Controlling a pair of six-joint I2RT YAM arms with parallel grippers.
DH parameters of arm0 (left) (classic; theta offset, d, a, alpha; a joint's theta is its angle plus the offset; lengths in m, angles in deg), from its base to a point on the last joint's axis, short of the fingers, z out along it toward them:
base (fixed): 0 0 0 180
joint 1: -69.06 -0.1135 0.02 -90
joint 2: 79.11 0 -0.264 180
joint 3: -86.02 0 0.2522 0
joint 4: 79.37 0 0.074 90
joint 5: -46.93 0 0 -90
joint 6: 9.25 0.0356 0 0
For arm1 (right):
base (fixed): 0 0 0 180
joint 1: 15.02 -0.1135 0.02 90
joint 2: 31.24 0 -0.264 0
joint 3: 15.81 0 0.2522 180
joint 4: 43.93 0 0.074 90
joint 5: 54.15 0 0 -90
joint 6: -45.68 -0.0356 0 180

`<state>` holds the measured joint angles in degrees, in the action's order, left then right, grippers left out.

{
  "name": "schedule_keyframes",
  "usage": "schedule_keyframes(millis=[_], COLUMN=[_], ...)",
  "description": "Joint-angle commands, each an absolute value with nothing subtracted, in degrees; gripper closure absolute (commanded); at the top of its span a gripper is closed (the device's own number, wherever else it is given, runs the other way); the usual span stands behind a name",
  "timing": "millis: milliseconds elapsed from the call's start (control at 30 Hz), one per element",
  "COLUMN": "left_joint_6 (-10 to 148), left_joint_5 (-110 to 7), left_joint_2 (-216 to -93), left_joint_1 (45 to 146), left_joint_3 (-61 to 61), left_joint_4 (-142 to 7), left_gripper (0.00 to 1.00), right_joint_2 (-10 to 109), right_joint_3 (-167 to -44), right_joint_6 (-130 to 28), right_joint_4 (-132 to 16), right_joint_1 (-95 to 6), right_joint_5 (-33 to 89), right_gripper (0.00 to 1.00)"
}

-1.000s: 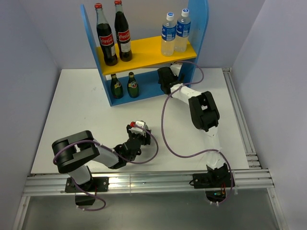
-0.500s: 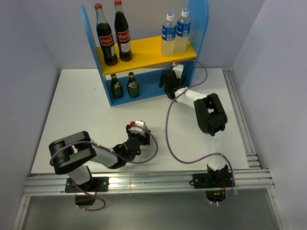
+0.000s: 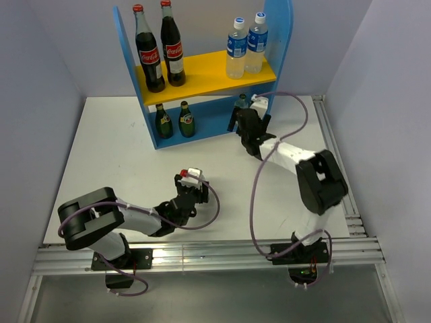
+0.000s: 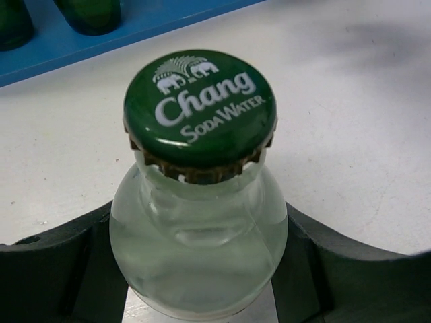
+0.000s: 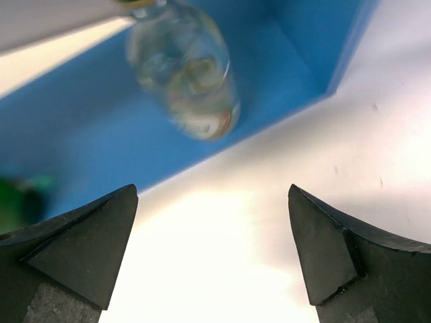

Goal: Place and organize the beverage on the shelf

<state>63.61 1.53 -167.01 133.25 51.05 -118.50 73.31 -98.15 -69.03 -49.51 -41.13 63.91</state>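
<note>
The left gripper [image 3: 189, 194] pinches the soda bottle [image 4: 199, 222]; the right gripper [image 5: 212, 249], spread at the far-edge shelf [image 3: 209, 70], could tip the clear bottle [image 5: 183, 74] there.

The clear bottle [image 4: 199, 249] has a green cap [image 4: 200, 111] reading "Chang SODA WATER"; both cola bottles [image 3: 149, 57] show Coca-Cola labels.

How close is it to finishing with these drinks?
Nearly done. Two water bottles stand on the yellow board of the shelf; two green bottles and one clear bottle sit on its blue base. The left gripper holds the last clear bottle, away from the shelf; the right gripper is open. Only that bottle remains.
</note>
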Motion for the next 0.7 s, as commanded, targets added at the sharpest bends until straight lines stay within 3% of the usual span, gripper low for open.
schedule_keyframes(millis=[0,300,667], left_joint_6=[65.02,70.81,72.4], left_joint_5=[0.97,-3.61,-2.73], left_joint_2=[-163.05,-176.04,-202.13], left_joint_1=[131.73,124.09,117.58], left_joint_3=[43.71,26.05,-3.99], left_joint_4=[-120.73,-122.56,-125.65], left_gripper=[1.0,1.0,1.0], right_joint_2=[61.39,23.91,2.43], right_joint_3=[-89.62,-68.96,-62.01], right_joint_6=[-71.74,-81.66,-86.68], right_joint_4=[-46.88,-62.33,-77.73], right_joint_1=[-46.04,-59.05,-65.82], right_joint_5=[69.59,82.59,84.99], right_gripper=[0.0,0.0,0.0])
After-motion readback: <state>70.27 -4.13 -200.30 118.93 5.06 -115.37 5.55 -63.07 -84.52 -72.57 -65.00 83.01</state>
